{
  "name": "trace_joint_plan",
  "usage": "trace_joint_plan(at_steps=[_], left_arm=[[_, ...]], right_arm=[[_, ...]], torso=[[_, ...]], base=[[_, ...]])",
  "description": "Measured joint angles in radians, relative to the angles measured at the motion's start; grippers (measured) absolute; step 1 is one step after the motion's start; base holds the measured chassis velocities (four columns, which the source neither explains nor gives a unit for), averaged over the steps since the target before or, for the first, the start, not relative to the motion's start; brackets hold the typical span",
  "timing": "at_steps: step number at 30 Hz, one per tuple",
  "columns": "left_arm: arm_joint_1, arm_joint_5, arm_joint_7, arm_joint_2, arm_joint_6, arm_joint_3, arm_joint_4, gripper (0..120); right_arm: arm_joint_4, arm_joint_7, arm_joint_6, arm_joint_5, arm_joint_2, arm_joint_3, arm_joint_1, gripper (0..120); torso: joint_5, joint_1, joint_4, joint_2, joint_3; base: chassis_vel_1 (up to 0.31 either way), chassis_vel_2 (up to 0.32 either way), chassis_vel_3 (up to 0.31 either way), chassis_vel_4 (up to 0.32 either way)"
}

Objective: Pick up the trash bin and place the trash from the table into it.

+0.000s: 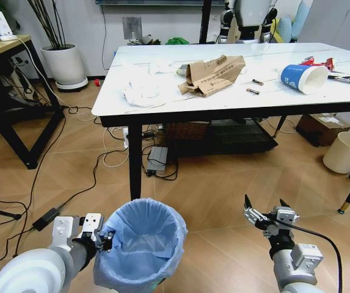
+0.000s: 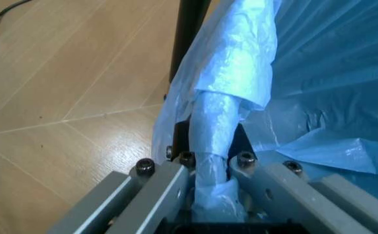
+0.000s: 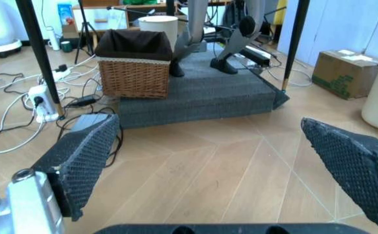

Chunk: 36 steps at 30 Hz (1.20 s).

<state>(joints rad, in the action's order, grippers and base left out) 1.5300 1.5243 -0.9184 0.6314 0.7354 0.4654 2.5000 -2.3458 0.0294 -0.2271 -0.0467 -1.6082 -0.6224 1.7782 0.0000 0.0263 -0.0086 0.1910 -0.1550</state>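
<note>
The left gripper (image 1: 106, 239) pinches the rim of the blue-lined trash bin (image 1: 139, 244) at six o'clock, near the table (image 1: 162, 101). The right gripper (image 1: 265, 209), at four o'clock, hangs spread.

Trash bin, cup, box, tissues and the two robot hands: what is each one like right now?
trash bin: upright on the floor, blue bag open, held at its rim.
left gripper: shut on the bin's bagged rim.
right gripper: open, holding nothing, above the floor.
paper cup: lying on its side on the table.
cardboard box: torn, flattened.
tissues: crumpled.
</note>
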Motion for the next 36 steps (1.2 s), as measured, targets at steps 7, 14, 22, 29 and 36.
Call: trace_joint_plan(at_steps=[7,14,22,29,36], left_arm=[[-0.001,0.000,0.000,0.000,0.000,0.000,0.000,0],[-0.002,0.001,0.000,-0.002,0.000,-0.001,0.000,0],[-0.002,0.004,0.000,-0.006,0.000,-0.001,0.000,0],[0.001,0.014,0.000,-0.013,0.000,0.002,0.000,0],[0.000,0.018,0.000,-0.013,0.000,0.000,0.000,0]], right_arm=[[0.009,-0.001,0.000,0.001,0.000,0.004,-0.005,100],[0.024,-0.006,0.000,0.005,0.000,0.014,-0.015,100],[0.031,-0.007,0.000,0.008,0.000,0.016,-0.024,100],[0.038,-0.015,0.000,0.019,0.000,0.020,-0.041,100],[0.039,-0.016,0.003,0.026,0.000,0.021,-0.038,100]], torso=[[0.0000,0.005,0.0000,0.023,-0.017],[0.0001,0.014,0.0000,0.054,-0.040],[0.0000,0.023,0.0000,0.078,-0.055],[0.0001,0.033,0.0000,0.115,-0.082],[0.0000,0.045,0.0000,0.145,-0.099]], base=[[0.000,0.000,0.000,0.000],[0.000,0.000,0.000,0.000],[0.000,0.000,0.000,0.000],[0.000,0.000,0.000,0.000],[0.000,0.000,0.000,0.000]])
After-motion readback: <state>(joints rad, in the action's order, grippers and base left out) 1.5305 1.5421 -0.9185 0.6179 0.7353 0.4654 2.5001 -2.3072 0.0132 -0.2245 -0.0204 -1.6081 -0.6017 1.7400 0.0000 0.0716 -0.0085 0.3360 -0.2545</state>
